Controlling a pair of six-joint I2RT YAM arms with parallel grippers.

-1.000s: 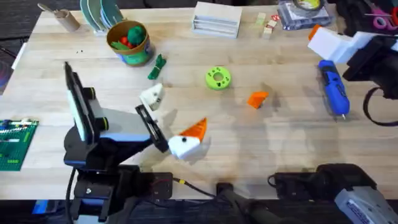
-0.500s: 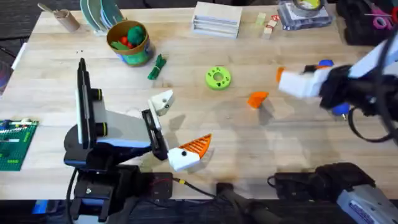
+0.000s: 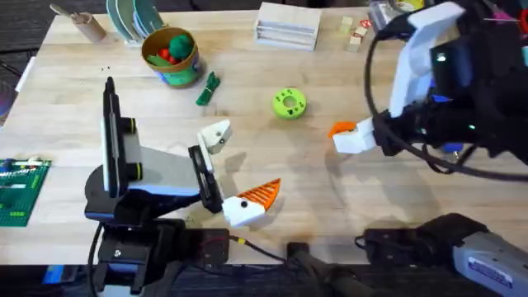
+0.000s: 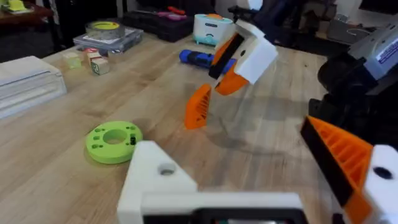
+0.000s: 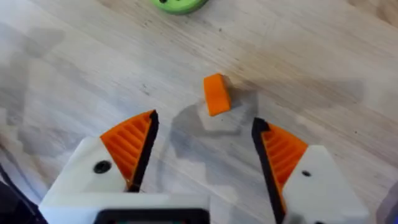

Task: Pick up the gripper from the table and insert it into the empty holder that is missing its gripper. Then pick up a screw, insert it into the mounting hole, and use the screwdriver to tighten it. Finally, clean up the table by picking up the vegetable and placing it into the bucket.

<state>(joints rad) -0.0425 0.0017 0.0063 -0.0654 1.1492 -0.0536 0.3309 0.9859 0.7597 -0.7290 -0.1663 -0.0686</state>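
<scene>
The orange gripper tip (image 3: 340, 129) (image 5: 216, 94) lies on the table right of centre. My right gripper (image 3: 348, 136) (image 5: 205, 149) hovers just above it, open, and the tip lies ahead of its orange pads (image 5: 130, 146). My left gripper (image 3: 239, 165) is open near the front. Its bare white finger is the holder (image 3: 216, 136) (image 4: 155, 180), with the mounting hole (image 4: 166, 169) on it. The other finger carries an orange tip (image 3: 262, 191). The dark-green vegetable (image 3: 208, 89) lies beside the bucket (image 3: 171, 56). The blue screwdriver (image 4: 196, 58) is behind the right arm. I cannot make out a screw.
A lime-green disc (image 3: 289, 104) sits at mid-table. White boxes (image 3: 287, 25), small blocks (image 3: 355, 33) and a tape case (image 3: 404, 16) line the far edge. A green board (image 3: 21, 190) lies at the left edge. Bare wood shows at the front centre.
The right arm swung in from the right edge to just over the orange tip. A second ago the left gripper turned and spread its fingers, then held still.
</scene>
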